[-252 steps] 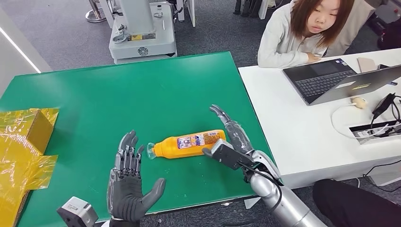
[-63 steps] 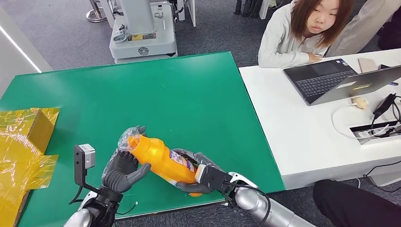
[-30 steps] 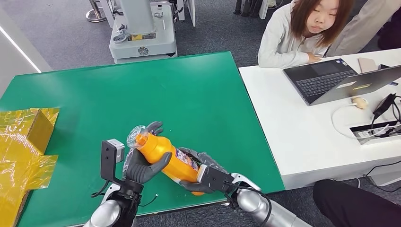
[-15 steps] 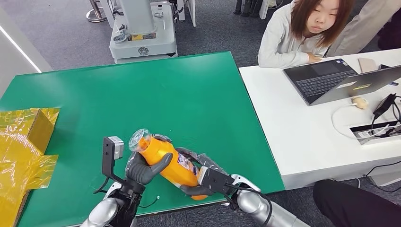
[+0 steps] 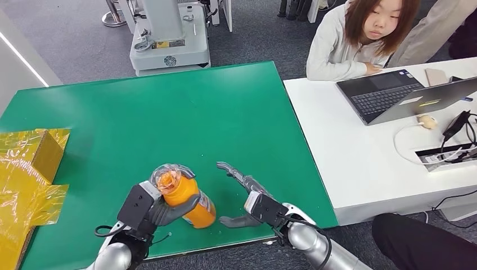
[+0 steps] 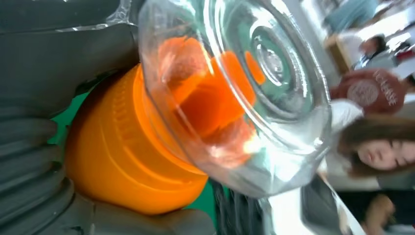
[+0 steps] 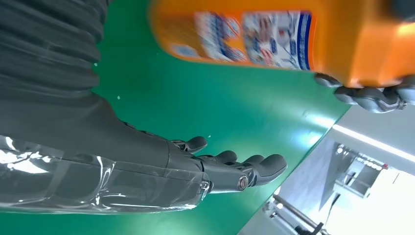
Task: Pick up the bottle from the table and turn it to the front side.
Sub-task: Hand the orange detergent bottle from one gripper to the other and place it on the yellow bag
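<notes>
A glossy orange plastic bottle (image 5: 187,199), topped with a clear, shiny plastic cap (image 6: 244,93) and wrapped in a printed label (image 7: 254,39), sat in the left hand (image 5: 154,211), whose fingers looked matt grey. The table (image 5: 169,112) beneath was smooth green with a slight sheen. Crinkled yellow film (image 5: 25,169) lay beyond that hand.

Silver arms, dark grey left hand (image 5: 163,212), right hand (image 5: 243,194), black wrist camera boxes, black cables
</notes>
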Action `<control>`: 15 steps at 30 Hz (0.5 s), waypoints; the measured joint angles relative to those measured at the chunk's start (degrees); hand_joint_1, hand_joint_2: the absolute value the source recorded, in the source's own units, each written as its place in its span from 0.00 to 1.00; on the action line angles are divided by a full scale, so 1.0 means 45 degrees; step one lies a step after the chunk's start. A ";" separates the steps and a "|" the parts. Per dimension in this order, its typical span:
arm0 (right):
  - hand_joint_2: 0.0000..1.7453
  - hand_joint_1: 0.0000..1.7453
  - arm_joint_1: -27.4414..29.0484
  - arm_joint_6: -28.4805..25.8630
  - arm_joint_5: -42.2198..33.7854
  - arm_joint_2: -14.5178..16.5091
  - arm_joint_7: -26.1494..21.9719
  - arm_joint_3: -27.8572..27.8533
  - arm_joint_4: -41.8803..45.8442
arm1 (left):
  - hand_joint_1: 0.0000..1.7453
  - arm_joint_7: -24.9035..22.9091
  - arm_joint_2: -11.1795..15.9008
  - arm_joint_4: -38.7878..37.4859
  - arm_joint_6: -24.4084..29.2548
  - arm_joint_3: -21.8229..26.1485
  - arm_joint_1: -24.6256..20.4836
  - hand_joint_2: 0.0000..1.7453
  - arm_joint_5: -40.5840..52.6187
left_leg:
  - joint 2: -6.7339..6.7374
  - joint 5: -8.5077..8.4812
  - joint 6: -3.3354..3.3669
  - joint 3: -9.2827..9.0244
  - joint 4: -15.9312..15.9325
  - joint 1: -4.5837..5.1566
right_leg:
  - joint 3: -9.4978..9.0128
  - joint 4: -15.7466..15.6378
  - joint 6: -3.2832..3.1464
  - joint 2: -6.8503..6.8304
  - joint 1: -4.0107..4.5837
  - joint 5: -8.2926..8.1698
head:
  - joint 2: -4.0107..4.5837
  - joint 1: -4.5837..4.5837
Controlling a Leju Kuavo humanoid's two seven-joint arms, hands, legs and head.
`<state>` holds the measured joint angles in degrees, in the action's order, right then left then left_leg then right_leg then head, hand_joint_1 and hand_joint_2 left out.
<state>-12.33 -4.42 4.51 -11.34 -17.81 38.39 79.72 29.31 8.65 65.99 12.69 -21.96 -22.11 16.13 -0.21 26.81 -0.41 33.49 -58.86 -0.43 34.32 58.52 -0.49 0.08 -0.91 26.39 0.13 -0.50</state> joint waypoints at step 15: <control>1.00 0.00 0.0959 0.0283 0.0117 -0.0442 -0.0312 -0.0778 0.1311 | 1.00 -0.2753 0.2621 0.0871 0.3310 -0.0862 -0.0640 1.00 1.2412 | -0.0001 -0.0004 -0.0008 0.0000 -0.0001 0.0003 | 0.0004 0.0003 0.0000 0.0000 0.0001 0.0001 | 0.0000 0.0000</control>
<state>-8.01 -3.15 5.03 -13.33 -19.21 34.88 85.62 16.92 20.44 69.91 27.58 -25.84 -24.99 71.98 -0.21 26.80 -0.44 33.49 -58.86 -0.42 34.33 58.53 -0.49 0.08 -0.90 26.40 0.13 -0.50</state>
